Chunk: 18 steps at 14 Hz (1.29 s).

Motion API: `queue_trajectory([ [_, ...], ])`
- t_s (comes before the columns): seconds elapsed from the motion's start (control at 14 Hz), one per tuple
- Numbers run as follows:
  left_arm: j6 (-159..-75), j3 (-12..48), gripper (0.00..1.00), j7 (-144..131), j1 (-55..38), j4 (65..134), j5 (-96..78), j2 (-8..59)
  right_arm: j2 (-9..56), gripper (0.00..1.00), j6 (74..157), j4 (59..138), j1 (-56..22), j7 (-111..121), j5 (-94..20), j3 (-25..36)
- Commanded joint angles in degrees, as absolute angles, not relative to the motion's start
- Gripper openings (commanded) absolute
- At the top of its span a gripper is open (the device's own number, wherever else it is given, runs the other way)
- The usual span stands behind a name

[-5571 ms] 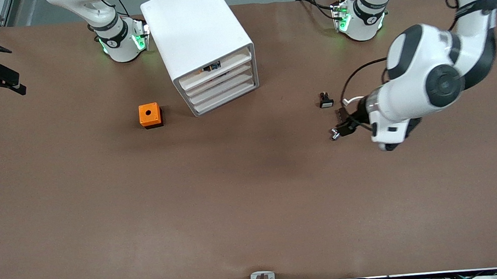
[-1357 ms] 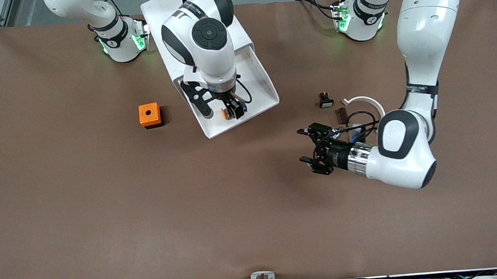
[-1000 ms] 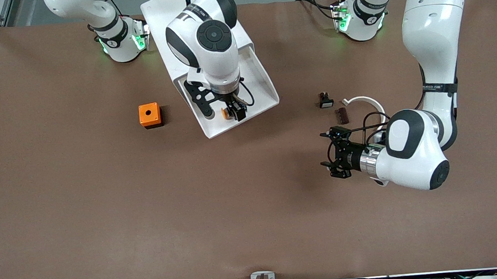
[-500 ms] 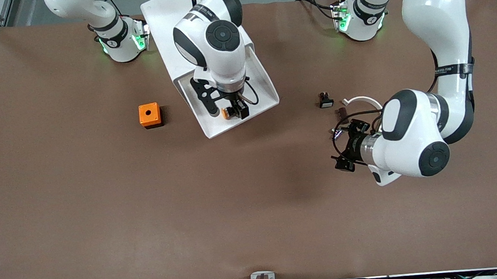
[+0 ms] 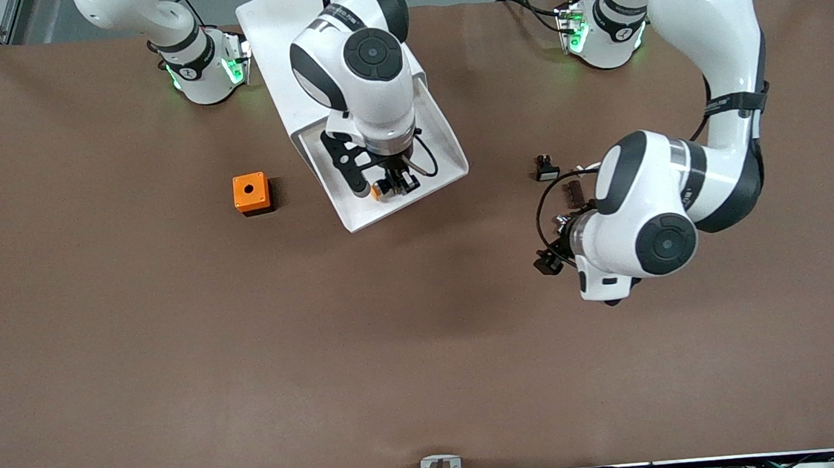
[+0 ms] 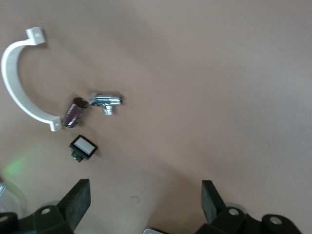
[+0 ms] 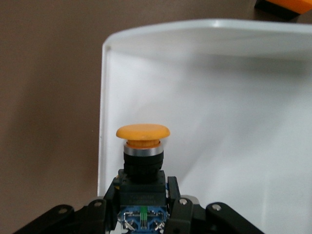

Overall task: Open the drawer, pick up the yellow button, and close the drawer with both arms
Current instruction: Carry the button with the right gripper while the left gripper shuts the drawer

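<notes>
Right wrist view gives you the clearest answer: the right gripper [image 7: 144, 207] has its fingers clenched on the black body of the button [image 7: 143, 161], orange cap pointing away from the wrist, with the white floor of the drawer [image 7: 234, 122] under it. In the front view you can see the same thing from above: the drawer [image 5: 448, 158] stands pulled well out of the cabinet [image 5: 283, 44], and the right gripper [image 5: 392, 182] is down inside it, near its front edge, with the button [image 5: 381, 188] between the fingers.

So you are at the take step: opening is done, the grasp looks made, and the lift is not yet done. Your next move, as I judge it, is a straight lift so the button clears the drawer's front lip without catching, then a carry off to one side. After that the drawer needs a square push home.

The left gripper [image 5: 549, 259] hangs over bare table toward the left arm's end, fingers [image 6: 78, 200] released and holding nothing; small parts lie near it. It is moving toward the drawer side.

You will find no legible writing on the button or cabinet; the band lettering on the left arm is too small to read.
</notes>
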<state>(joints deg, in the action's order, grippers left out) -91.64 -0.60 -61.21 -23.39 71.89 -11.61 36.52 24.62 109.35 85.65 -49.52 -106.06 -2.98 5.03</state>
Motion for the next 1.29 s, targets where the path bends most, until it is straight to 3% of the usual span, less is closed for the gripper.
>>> queue_trajectory([
  [0.0, -94.7, -0.9, 1.0, -59.8, -27.8, 73.0, -8.9, 35.9, 24.4, 0.0, 102.2, 80.9, -44.2, -94.2, -4.9, 4.9],
  [0.21, -101.6, -0.2, 1.0, -60.2, -32.2, 73.6, -8.3, 36.8, 21.1, 0.0, 94.0, 81.5, -34.1, -67.9, -4.5, 5.3],
  [0.43, -104.9, -0.2, 1.0, -61.2, -37.4, 74.0, -8.6, 38.1, 20.0, 0.0, 95.3, 85.0, -23.5, -44.8, -0.8, 5.3],
  [1.0, -104.5, 0.5, 1.0, -73.6, -49.2, 79.8, -8.7, 36.6, 20.0, 0.0, 122.9, 105.7, -4.7, -8.3, 1.8, 5.3],
  [1.21, -104.3, 3.2, 1.0, -79.9, -51.2, 80.2, -8.6, 36.3, 21.6, 0.0, 137.9, 112.8, 1.8, 2.5, 1.8, 5.3],
])
